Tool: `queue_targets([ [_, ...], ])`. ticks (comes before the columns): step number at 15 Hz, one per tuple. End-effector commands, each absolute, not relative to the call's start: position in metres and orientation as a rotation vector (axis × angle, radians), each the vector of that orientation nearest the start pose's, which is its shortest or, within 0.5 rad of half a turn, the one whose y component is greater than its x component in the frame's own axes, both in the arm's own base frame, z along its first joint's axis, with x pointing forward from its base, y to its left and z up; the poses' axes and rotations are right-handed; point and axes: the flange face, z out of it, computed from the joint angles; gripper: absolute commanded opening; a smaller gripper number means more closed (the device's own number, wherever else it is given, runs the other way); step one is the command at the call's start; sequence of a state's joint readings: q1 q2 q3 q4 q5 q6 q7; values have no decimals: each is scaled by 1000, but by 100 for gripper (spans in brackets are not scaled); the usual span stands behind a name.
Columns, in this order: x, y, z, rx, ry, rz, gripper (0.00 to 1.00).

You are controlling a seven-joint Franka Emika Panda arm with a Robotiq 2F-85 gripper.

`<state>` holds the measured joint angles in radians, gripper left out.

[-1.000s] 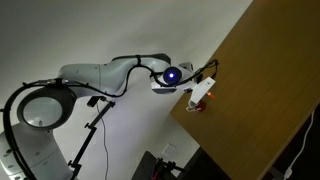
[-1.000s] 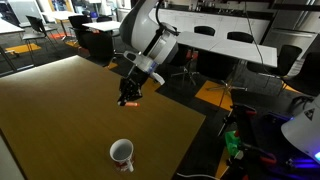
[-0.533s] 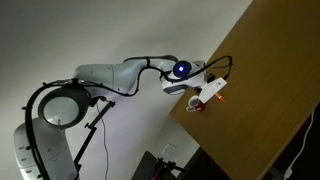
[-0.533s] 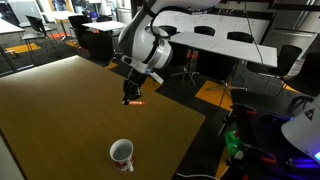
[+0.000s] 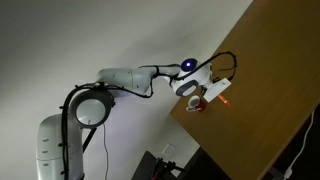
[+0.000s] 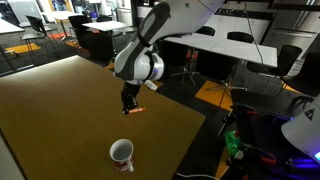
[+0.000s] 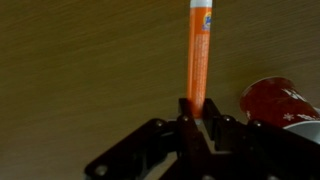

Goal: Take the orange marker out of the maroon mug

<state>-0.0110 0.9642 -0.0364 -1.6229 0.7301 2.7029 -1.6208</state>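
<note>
My gripper is shut on the orange marker, which sticks out straight ahead of the jaws over the brown wooden tabletop. In both exterior views the gripper holds the marker low over the table, near its edge. The maroon mug with its pale inside stands apart from the gripper, nearer the camera. It also shows as a red shape at the right of the wrist view and by the table edge in an exterior view. The marker is outside the mug.
The table edge runs close beside the gripper and the mug. Beyond it are office chairs, desks and a yellow floor patch. A dark cable loops over the wrist.
The arm has reached further over the table and away from the mug, with the marker still in the jaws. The marker now sits a little lower, closer to the tabletop.
</note>
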Motion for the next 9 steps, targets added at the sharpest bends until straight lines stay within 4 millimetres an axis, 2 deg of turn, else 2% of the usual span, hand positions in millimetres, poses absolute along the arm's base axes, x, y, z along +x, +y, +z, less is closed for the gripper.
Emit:
queue_targets([
  [1,688,-49,42,-2676,-1354,-442,5],
  [9,702,-48,8,-2677,-1363,-375,5],
])
